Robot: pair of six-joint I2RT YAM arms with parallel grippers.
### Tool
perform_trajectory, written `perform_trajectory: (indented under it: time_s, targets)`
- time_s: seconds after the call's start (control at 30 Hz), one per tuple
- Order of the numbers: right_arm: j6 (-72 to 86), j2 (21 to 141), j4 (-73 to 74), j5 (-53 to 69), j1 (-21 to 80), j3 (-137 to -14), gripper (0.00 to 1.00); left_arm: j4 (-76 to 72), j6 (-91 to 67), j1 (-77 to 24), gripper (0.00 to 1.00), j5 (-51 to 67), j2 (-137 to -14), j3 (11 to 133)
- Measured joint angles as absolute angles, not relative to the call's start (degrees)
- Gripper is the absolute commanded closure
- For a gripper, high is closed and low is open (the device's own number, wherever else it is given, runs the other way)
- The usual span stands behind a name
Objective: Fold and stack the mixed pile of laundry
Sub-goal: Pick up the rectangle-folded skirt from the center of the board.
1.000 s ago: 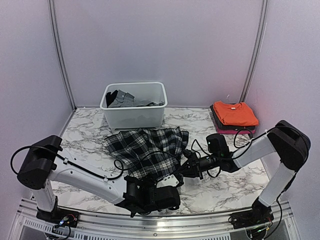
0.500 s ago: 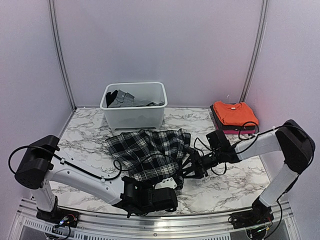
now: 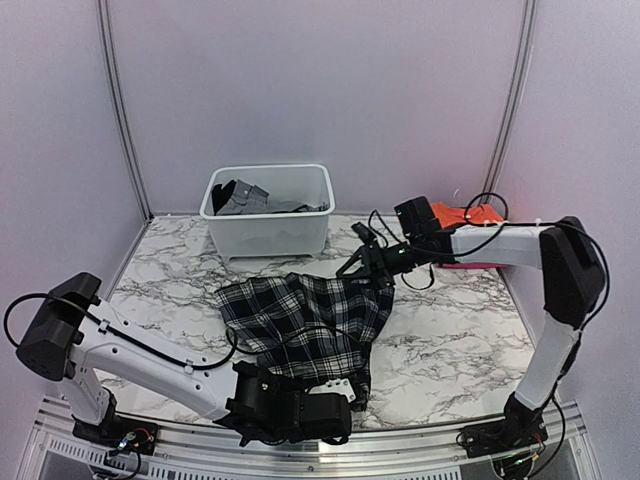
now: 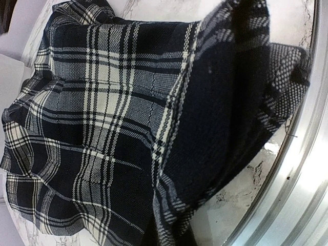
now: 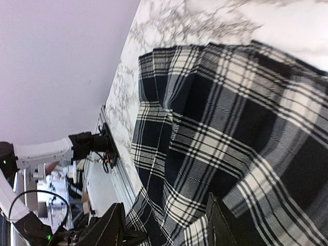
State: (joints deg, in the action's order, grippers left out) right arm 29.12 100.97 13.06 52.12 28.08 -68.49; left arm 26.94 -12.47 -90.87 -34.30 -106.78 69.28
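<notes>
Plaid skirt [image 3: 305, 325] stretches near-to-far between left gripper [image 3: 335, 392] and right gripper [image 3: 372, 268].

My count of the table: singles of nearly everything, pairs of my own parts.
One plaid pleated skirt [image 3: 305, 320] at the centre; one white plastic tub [image 3: 268, 232] at 11 o'clock, with grey cloth [image 3: 240, 198] inside that I cannot split into separate pieces; one orange T-shirt [image 3: 481, 212] at 2 o'clock, partly behind my right arm [image 3: 500, 242]; one marble table [image 3: 450, 340]. Of mine: two arms, the other being my left arm [image 3: 150, 350], and two pincers, my left pincer [image 3: 345, 388] at 6 o'clock and my right pincer [image 3: 368, 262] at 1 o'clock.
</notes>
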Motion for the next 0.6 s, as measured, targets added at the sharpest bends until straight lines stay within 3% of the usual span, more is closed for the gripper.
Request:
perform_trajectory:
  time_s: [0.13,0.37,0.6]
  targets:
    - [30.06,109.23,8.4,56.18,35.14,-70.7,0.55,28.88,-12.34,-90.87,1.0,-33.32,-106.74,70.61]
    - [28.95,119.02,0.23,61.04,41.34,-63.29,0.64,33.15,-12.19,-90.87,1.0,-32.38,-103.35,73.52]
    - [27.46,118.43,-4.73,66.22,43.55,-56.95,0.65,40.01,-9.69,-89.01,1.0,-30.92,-99.18,81.12]
